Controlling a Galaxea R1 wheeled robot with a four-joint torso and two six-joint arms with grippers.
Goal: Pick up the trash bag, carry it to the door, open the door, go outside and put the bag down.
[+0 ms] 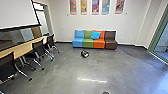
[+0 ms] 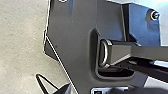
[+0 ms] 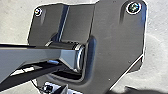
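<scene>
At the left, chairs: splayed legs reach into the room; a base steering too close could snag the dark chairs (image 1: 38, 47). They look thin-backed, with shiny legs, along a pale wood-toned table (image 1: 23, 49).
Mid-room, bundle: a lumpy dark bundle (image 1: 85, 53) with a greyish patch sits on the floor (image 1: 62, 68), just on the near side of the sofa, well apart from the chairs. I take it for the trash bag, though it's too blurred to swear to. A grab placed off its centre might slip, or nudge it under the seats.
Far side, sofa: boxy, smooth seats (image 1: 88, 43) in blue, green, orange and brown, with a squarish blue cushion (image 1: 95, 35). Rushing the approach could bump them.
Right, glass: flat panes (image 1: 163, 49) in a green frame; reflections could hide the door's edge. The grey floor has a dull sheen.
Grippers: the left gripper and right gripper both look empty; released or clenched, I can't tell for either.
</scene>
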